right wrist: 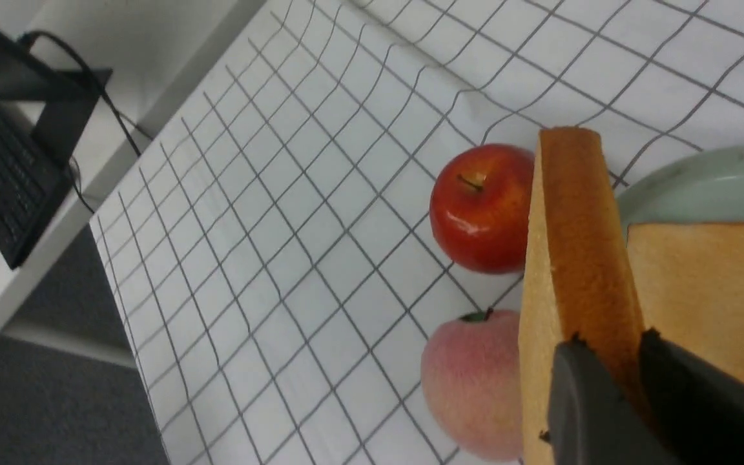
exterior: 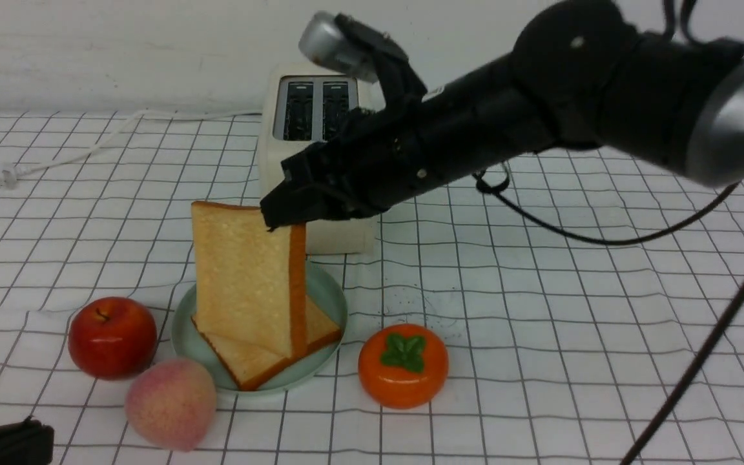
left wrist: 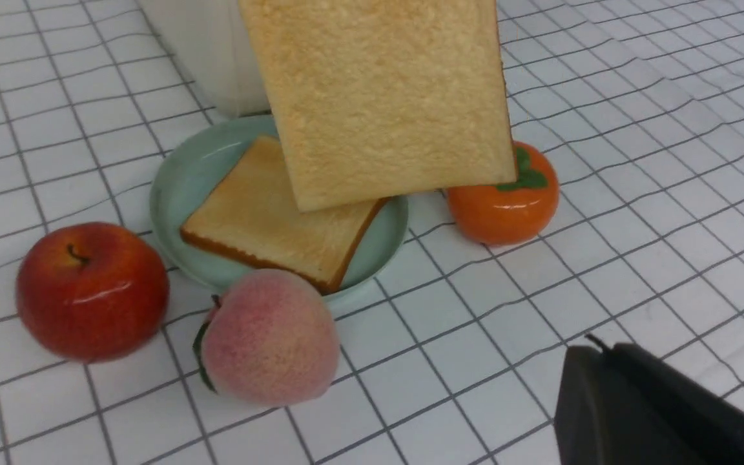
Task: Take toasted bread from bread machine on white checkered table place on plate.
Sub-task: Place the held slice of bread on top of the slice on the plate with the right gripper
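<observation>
Right hand clamped on the top corner of a thick golden-tan toasted bread slice with orange-brown crust. The slice hangs upright over the round mint-green plate. Whether it touches the second slice, lying flat on that plate, cannot be told. Cream-white two-slot bread machine stands just behind the plate on the white checkered bench. Red apple, pink peach and orange persimmon sit beside the plate. Left hand is low at the near edge; its fingers are together.
</observation>
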`<act>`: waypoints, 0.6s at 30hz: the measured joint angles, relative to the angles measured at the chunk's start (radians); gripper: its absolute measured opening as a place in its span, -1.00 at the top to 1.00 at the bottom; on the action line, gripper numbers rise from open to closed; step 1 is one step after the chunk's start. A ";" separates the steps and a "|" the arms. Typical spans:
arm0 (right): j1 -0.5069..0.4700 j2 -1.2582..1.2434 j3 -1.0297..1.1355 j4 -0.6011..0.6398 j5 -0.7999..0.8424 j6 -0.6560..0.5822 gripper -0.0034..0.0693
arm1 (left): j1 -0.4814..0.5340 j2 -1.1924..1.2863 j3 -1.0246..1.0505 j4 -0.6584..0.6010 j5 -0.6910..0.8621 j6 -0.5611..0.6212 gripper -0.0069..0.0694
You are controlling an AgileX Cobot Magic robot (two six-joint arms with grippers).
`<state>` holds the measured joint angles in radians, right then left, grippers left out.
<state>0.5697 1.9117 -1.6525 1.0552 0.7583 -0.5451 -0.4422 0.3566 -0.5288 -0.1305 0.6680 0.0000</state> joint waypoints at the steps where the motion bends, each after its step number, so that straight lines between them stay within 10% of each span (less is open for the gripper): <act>1: 0.000 0.027 0.003 0.047 -0.017 -0.023 0.64 | 0.000 0.000 0.000 0.019 0.001 -0.025 0.85; 13: -0.034 0.207 0.003 0.321 -0.154 -0.166 0.61 | 0.000 0.000 0.000 0.091 0.017 -0.119 0.85; 18: -0.035 0.211 0.003 0.281 -0.140 -0.155 0.18 | 0.000 0.000 0.000 0.091 0.020 -0.119 0.85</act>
<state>0.5349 2.1227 -1.6496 1.3358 0.6178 -0.6999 -0.4422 0.3566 -0.5288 -0.0392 0.6884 -0.1190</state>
